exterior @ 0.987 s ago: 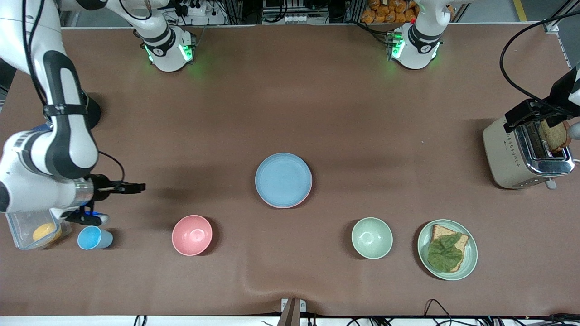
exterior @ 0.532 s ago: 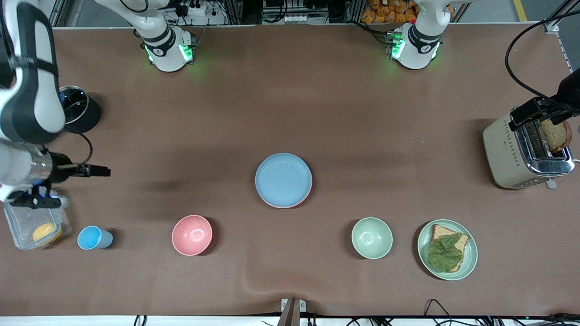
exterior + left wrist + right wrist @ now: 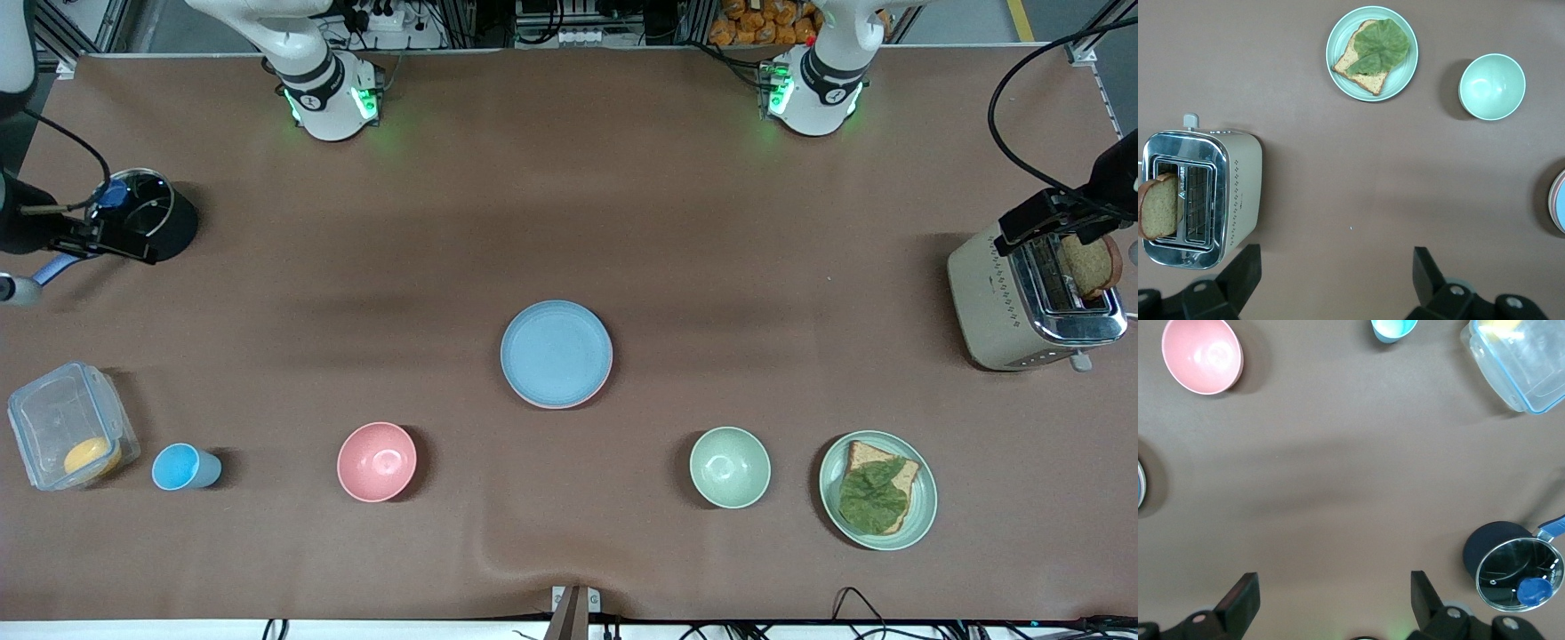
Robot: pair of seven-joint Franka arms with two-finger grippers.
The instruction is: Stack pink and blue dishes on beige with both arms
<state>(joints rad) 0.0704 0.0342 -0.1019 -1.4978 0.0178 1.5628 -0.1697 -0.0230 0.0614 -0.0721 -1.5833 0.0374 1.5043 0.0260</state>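
At mid-table the blue plate (image 3: 556, 352) lies on top of the pink plate (image 3: 605, 380), of which only a thin rim shows; the beige one is hidden. Over the toaster (image 3: 1013, 307), the left gripper (image 3: 1335, 277) hangs released. Over the pot (image 3: 156, 218) at the right arm's end, the right gripper (image 3: 1331, 600) hangs with fingers spread.
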